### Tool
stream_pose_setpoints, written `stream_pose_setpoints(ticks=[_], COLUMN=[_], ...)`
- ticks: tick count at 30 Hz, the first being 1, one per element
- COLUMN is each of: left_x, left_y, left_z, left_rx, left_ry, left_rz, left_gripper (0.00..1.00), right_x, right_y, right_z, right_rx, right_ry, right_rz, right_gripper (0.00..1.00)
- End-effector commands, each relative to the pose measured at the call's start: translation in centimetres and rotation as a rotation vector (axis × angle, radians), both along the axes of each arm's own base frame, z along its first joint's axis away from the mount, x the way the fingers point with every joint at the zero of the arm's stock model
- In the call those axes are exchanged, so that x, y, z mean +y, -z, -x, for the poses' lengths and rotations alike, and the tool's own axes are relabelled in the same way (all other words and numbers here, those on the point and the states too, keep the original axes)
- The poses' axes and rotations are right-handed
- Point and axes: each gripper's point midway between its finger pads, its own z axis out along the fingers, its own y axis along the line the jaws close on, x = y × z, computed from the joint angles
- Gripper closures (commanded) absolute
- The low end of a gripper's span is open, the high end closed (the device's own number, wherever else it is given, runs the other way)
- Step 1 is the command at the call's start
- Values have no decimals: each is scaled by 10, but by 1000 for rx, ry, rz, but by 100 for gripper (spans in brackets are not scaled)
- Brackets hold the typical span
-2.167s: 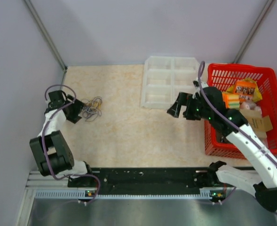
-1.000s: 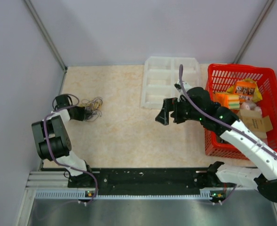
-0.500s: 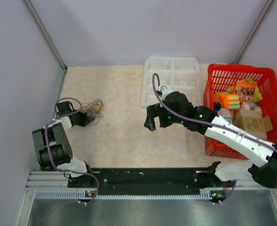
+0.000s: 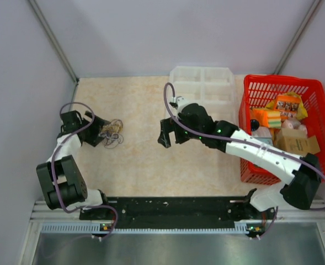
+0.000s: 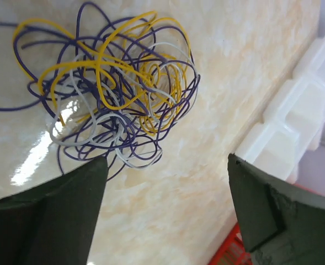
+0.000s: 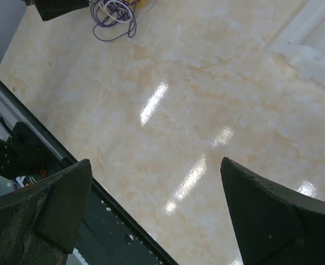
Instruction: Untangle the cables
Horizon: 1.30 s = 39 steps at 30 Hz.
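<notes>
Cables (image 4: pixel 110 131): lie as one loopy knot on the left part of the counter (image 4: pixel 140 165), near the left wall yet clear of it, with bare stone on the far, near and right sides. Show purple, yellow and whitish strands (image 5: pixel 110 88) in the left wrist view, with one purple strand trailing off toward that frame's left edge.

Left hand (image 4: pixel 99 134): stands wide (image 5: pixel 165 171) and grips nothing. Points at the knot from the wall side, just short of it. Nearest purple loops come close to one fingertip (image 5: pixel 93 165); cannot tell whether touching.

Right hand (image 4: pixel 166 135): stands wide as well (image 6: pixel 155 165), empty. Hangs over mid-counter, well apart from the knot and just in front of the near-left corner of the white tray (image 4: pixel 201 94). Looks down on glossy bare counter, with the knot (image 6: pixel 115 14) small at top left, the tray's edge (image 6: pixel 311 44) at upper right and the black rail (image 6: pixel 57 160) at lower left.

Tray: sits against the far edge, right of centre. Red basket (image 4: pixel 283 79): stands just beside it, filling the right side.

Open room: a broad strip between knot and right hand, running down to the rail (image 4: pixel 173 208) along the near edge.
</notes>
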Motion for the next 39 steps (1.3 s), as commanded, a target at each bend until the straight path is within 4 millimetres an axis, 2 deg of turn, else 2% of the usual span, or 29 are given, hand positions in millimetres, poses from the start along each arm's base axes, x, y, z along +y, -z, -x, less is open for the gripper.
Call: stream_pose_setpoints(ticks=[1, 5, 8, 12, 14, 17, 19, 24, 26, 29, 34, 36, 38, 39], left_x=[32, 46, 44, 36, 30, 24, 17, -2, -14, -36, -72, -80, -84, -86], left_y=[-20, -20, 7, 23, 24, 24, 26, 20, 13, 3, 4, 3, -1, -2], left_z=[-9, -20, -26, -32, -30, -24, -17, 7, 17, 34, 62, 67, 68, 70], left_rx=[-18, -10, 83, 77, 54, 39, 38, -1, -35, -89, -104, -127, -136, -133], left_ry=[-10, -1, 40, 69, 79, 93, 115, 146, 162, 183, 214, 211, 224, 240], left_rz=[-148, -214, -163, -109, -90, -82, -70, -23, 16, 65, 124, 159, 182, 188], left_gripper=[1, 1, 1, 12, 30, 49, 61, 100, 100, 100, 100, 100, 100, 100], right_x=[48, 76, 93, 101, 102, 107, 105, 113, 124, 146, 169, 179, 178, 175], right_y=[-31, -28, -27, -15, -9, -5, 0, 9, 14, 27, 42, 46, 56, 57], right_z=[-23, -38, -38, -39, -39, -33, -37, -40, -40, -33, -16, -6, 2, 0], right_rx=[-87, -66, -47, -29, -38, -79, -94, -71, -23, 78, 170, 183, 132, 73], right_ry=[-56, -69, -97, -112, -128, -210, -203, -212, -204, -179, -143, -222, -324, -345], right_rz=[-122, -133, -152, -135, -125, -126, -108, -101, -128, -177, -240, -265, -234, -232], right_gripper=[1, 1, 1, 1, 1, 1, 1, 7, 13, 28, 31, 34, 37, 37])
